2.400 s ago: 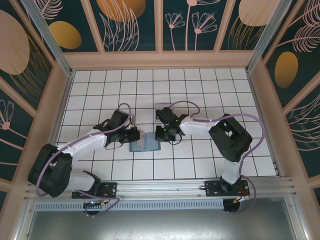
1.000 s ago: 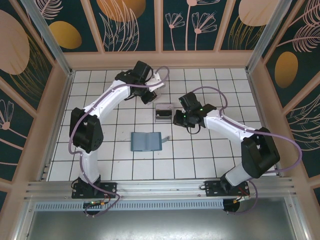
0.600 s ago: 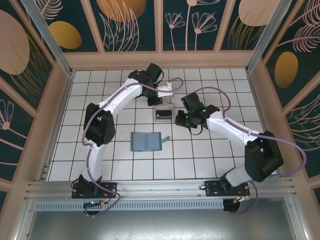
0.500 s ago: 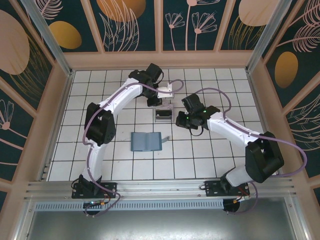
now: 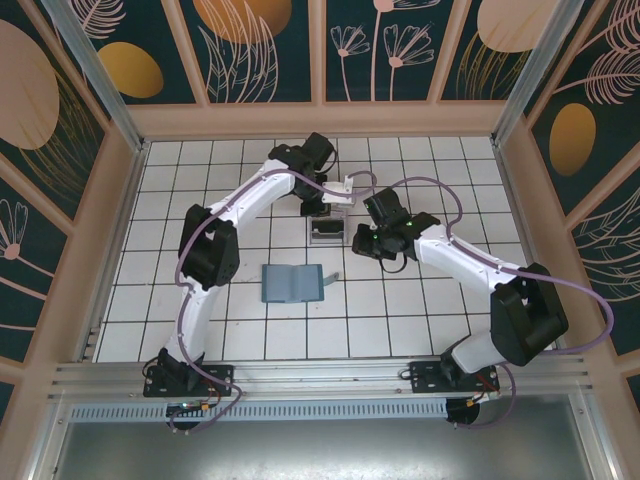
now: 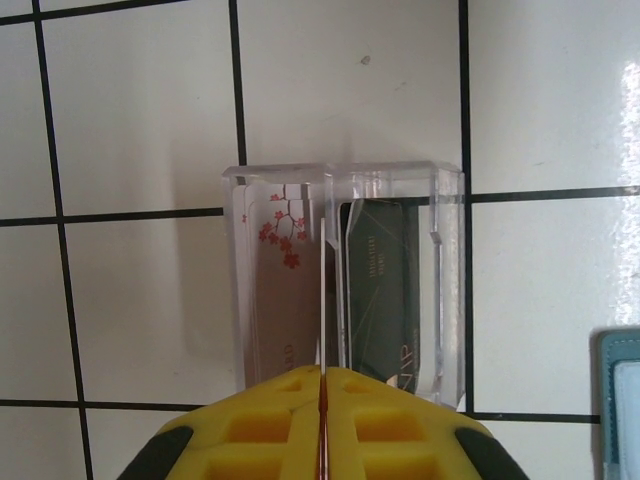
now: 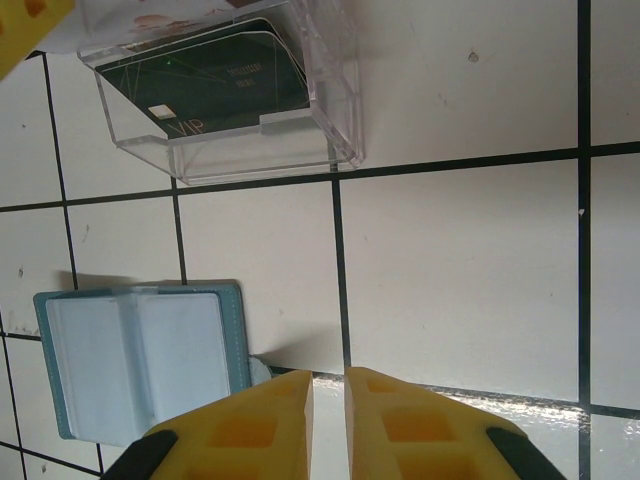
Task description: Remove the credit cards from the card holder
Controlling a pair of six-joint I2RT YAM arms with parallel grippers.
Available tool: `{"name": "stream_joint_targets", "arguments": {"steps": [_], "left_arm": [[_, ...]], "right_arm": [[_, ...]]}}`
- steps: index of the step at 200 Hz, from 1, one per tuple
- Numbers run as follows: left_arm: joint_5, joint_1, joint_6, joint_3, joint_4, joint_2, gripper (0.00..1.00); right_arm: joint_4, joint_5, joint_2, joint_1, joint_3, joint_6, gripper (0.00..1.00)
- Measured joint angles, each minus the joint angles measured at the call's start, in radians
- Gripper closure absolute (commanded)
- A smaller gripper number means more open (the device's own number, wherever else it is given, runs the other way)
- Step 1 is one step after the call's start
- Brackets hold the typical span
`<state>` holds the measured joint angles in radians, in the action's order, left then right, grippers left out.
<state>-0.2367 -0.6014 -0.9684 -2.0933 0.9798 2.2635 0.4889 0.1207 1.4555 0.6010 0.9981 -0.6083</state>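
The left claw (image 6: 323, 372) is closed tight on a thin credit card (image 6: 323, 300), seen edge-on in the left wrist view as a pale line rising from between the yellow fingers. The card stands upright over the divider of a clear plastic box (image 6: 390, 170) in the middle of that frame. The box's left compartment holds a pale card with red blossoms (image 6: 280, 290) and its right compartment a dark green card (image 6: 385, 290), both lying flat. In the top view this box sits on the white tiled desk (image 5: 420, 320) just above the centre of the frame, with the left arm stretched far up to reach it. The card holder (image 5: 290, 283) lies open and flat on the desk a little below the box, apart from it and near the middle of the frame. In the right wrist view it shows at the lower left (image 7: 140, 360), its greyish-blue inside facing up. A small pale grey piece (image 7: 260, 370) lies just beside its right edge, too little of it in view to tell what it is. The right claw (image 7: 328, 375), at the bottom edge of its wrist view, is all but closed, with a slim gap between the fingers and nothing in it. It hangs over bare tiles just right of the holder.
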Motion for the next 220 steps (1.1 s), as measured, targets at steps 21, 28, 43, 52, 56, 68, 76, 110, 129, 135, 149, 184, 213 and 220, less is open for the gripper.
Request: {"name": "stream_joint_targets", "arguments": {"steps": [21,28,43,52,56,68,76,110,129,135,149,184,213,220], "left_arm": [[0.008,-0.001,-0.005,-0.019,0.000,0.016,0.96],[0.010,-0.003,-0.006,-0.022,0.000,0.017,0.96],[0.013,-0.005,-0.007,-0.026,0.000,0.019,0.98],[0.013,-0.005,-0.007,-0.027,0.000,0.019,0.98],[0.013,-0.005,-0.007,-0.028,0.000,0.019,0.99],[0.013,-0.005,-0.007,-0.029,-0.004,0.019,0.99],[0.012,-0.005,-0.007,-0.029,-0.008,0.019,0.99],[-0.018,-0.005,-0.006,-0.010,-0.053,0.010,0.99],[-0.044,-0.005,0.002,0.045,-0.107,-0.016,0.99],[-0.052,-0.005,0.007,0.062,-0.125,-0.022,0.99],[-0.072,-0.005,0.020,0.097,-0.164,-0.031,0.99],[-0.103,-0.005,0.050,0.148,-0.230,-0.032,0.96],[-0.103,-0.005,0.067,0.165,-0.257,-0.032,0.85],[-0.098,-0.005,0.074,0.169,-0.264,-0.033,0.83]], "right_arm": [[0.000,0.000,0.000,0.000,0.000,0.000,0.83],[0.000,0.000,0.000,0.000,0.000,0.000,0.83],[0.000,0.000,0.000,0.000,0.000,0.000,0.83],[0.000,0.000,0.000,0.000,0.000,0.000,0.83],[0.000,0.000,0.000,0.000,0.000,0.000,0.83],[0.000,0.000,0.000,0.000,0.000,0.000,0.83],[0.000,0.000,0.000,0.000,0.000,0.000,0.83],[0.000,0.001,0.000,-0.004,0.000,0.000,0.83],[0.000,0.001,0.000,-0.004,0.000,0.000,0.83],[-0.001,0.001,0.000,-0.004,0.000,0.000,0.83],[-0.002,0.003,0.000,-0.005,-0.005,0.000,0.83],[-0.002,0.003,0.000,-0.005,-0.018,0.000,0.83],[-0.002,0.003,0.000,-0.005,-0.019,0.000,0.83],[-0.002,0.003,0.000,-0.005,-0.019,0.000,0.83]]}}
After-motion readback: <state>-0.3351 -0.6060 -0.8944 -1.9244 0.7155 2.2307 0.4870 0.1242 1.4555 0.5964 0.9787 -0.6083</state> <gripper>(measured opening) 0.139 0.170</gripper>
